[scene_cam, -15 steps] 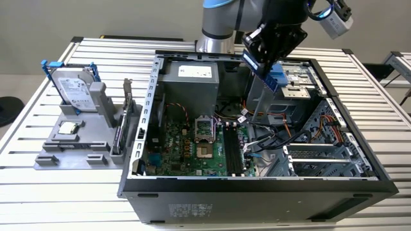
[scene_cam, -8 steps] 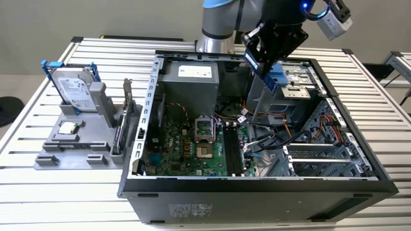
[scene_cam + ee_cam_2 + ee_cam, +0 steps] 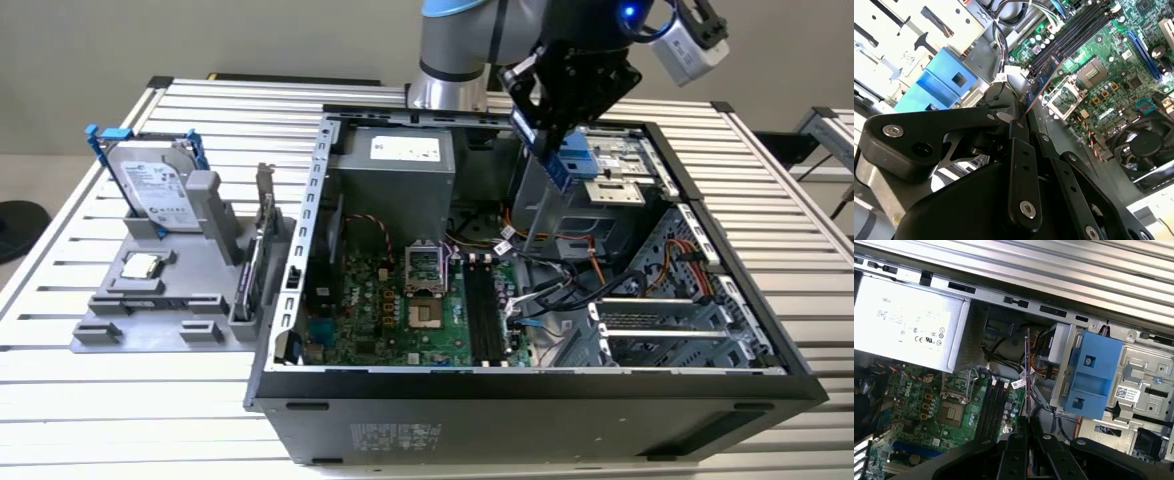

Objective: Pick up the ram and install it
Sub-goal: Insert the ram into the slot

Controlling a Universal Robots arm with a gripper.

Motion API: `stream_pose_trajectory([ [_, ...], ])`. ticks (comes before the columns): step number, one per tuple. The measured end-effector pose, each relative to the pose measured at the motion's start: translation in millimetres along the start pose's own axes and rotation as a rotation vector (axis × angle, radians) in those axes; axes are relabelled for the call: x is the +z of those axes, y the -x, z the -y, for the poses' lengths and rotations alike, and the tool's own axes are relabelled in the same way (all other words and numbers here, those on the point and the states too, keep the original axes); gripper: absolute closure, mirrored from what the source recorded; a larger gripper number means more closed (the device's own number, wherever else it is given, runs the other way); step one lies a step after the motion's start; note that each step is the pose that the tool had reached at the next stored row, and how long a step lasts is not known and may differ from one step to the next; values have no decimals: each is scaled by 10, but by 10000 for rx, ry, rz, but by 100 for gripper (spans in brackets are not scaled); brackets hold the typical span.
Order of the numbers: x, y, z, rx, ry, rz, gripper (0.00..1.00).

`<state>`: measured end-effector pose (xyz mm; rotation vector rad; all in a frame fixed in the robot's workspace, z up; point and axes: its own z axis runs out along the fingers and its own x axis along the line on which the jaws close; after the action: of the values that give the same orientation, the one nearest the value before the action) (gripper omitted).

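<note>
Above one open case point(image 3: 534, 388), jaws of one gripper point(image 3: 1030, 432) pinch one ram point(image 3: 1043, 80).

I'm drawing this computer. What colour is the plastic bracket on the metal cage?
Blue; the bracket shows best in the first wrist view.

arm point(image 3: 451, 60): silver-grey tube, blue band at top
gripper point(image 3: 1021, 125): matte black links, rounded knuckles
screws point(image 3: 892, 131): silver heads
wrist box point(image 3: 690, 48): pale grey, blue light beside it
</note>
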<state>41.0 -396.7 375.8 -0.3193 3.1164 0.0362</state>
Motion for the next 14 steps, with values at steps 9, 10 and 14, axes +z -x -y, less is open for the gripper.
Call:
stream_pose_trajectory([
  [9, 0, -11, -2, 691, -8, 15, 100],
  [10, 0, -12, -3, 746, -8, 17, 100],
  [14, 0, -13, -3, 925, -10, 21, 100],
])
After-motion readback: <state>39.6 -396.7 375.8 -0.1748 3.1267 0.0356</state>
